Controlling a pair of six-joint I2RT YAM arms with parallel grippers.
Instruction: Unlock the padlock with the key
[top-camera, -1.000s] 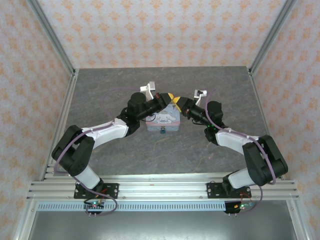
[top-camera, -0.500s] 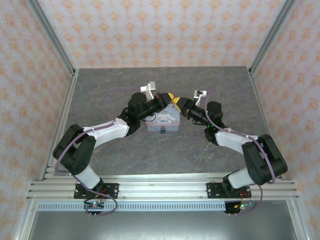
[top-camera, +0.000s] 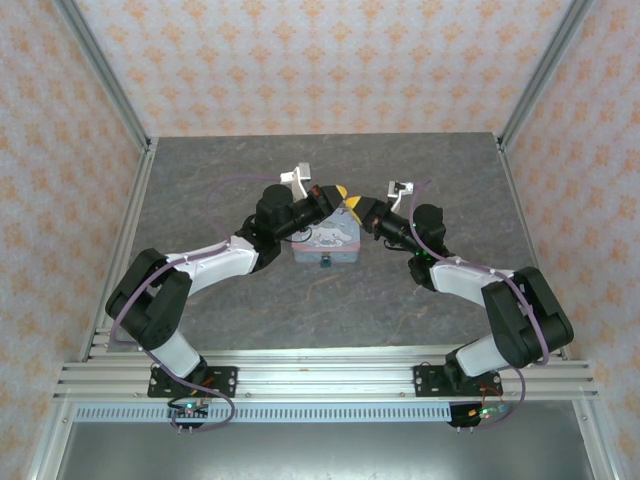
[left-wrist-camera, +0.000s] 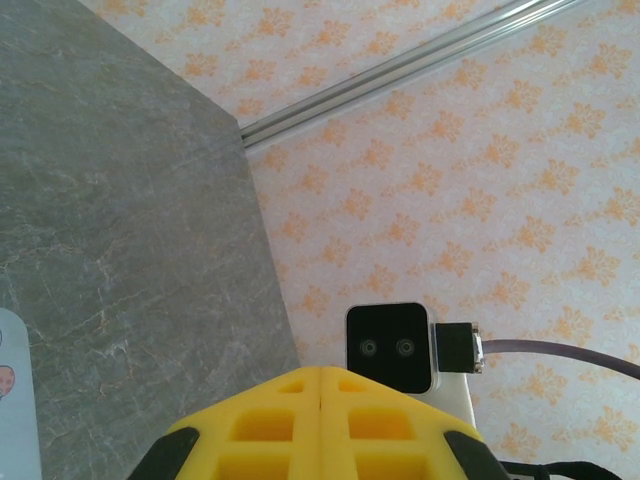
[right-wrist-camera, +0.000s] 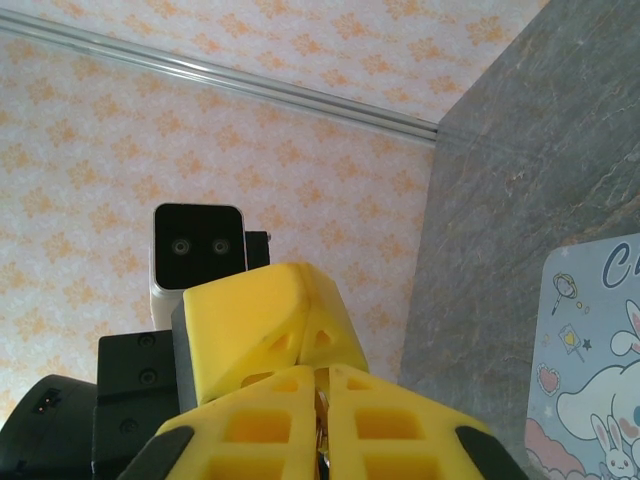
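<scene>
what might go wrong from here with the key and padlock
1. The right fingers pinch what looks like the key by a thin sliver; it may slip onto the tin.
2. The left fingers sit close against the right ones and may knock them.
3. The padlock sits unheld at the tin's near edge and may shift when probed.

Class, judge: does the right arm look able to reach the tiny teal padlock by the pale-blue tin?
Probably yes: the tiny teal padlock sits uncovered at the near edge of the pale-blue cartoon-printed tin, and the right gripper hovers over its far edge, nothing between.
</scene>
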